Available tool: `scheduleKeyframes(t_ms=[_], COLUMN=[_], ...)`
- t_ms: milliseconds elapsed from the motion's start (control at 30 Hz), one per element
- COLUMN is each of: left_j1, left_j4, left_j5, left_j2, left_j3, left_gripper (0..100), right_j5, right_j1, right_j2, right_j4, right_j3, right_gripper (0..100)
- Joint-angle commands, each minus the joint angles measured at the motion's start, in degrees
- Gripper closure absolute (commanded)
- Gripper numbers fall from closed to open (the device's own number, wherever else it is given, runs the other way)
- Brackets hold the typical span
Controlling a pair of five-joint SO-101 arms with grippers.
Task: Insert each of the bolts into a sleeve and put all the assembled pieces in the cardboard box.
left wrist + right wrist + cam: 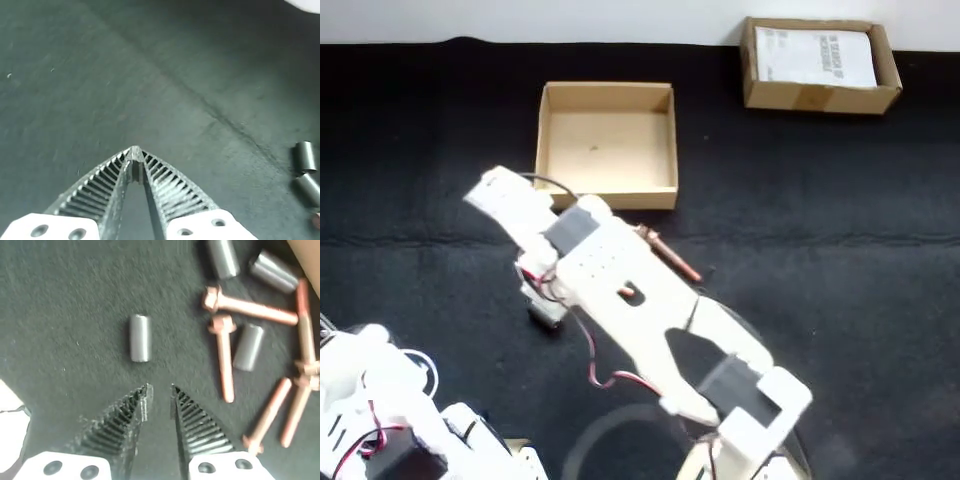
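Note:
My right gripper [160, 389] hangs over the black cloth, open by a narrow gap with nothing in it. Just beyond its tips lies a lone dark sleeve [140, 337]. Farther off is a loose heap of several copper bolts [223, 357] and dark sleeves [248, 346]. My left gripper [136, 150] is shut and empty over bare cloth, with two sleeves [306, 156] at the edge of its view. In the high view the open cardboard box [608, 180] stands empty behind a white arm [620, 270], and one bolt [672, 257] pokes out beside that arm.
A second cardboard box [820, 95] holding a printed sheet sits at the back right. The other arm [390, 410] rests at the front left corner. A tan box corner [310, 250] borders the heap of parts.

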State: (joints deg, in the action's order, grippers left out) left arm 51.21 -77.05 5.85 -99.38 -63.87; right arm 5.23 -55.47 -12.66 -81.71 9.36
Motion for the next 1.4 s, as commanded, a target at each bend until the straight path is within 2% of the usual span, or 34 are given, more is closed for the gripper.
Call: scheduleKeyframes(t_ms=[0,200,367,667,867,1100,1367], left_j1=[1.9,2.6,2.4,2.7,2.7,2.8,2.7], left_j4=[1.0,1.1,1.1,1.1,1.1,6.3,7.2], left_j5=[-0.5,-0.6,-0.6,-0.8,-3.8,-3.8,-3.8], left_j2=[-0.7,-0.7,-0.7,-0.8,-0.8,-0.8,-0.8], left_j3=[-0.3,-0.3,-0.5,-5.6,-6.7,-10.0,-11.6], left_gripper=[99,99,99,99,99,99,99], right_j5=[1.9,2.5,2.6,2.5,2.5,2.5,2.2], right_j1=[-1.4,-2.0,-2.0,-4.6,-6.3,-6.0,-5.8], right_j2=[-4.1,-9.6,-11.9,-12.4,-15.1,-18.7,-23.3], right_j4=[0.0,0.0,0.5,3.2,4.0,4.5,4.4], right_j3=[6.8,10.0,10.4,10.1,10.4,11.1,15.4], right_gripper=[92.6,92.3,86.6,86.1,86.0,86.0,86.0])
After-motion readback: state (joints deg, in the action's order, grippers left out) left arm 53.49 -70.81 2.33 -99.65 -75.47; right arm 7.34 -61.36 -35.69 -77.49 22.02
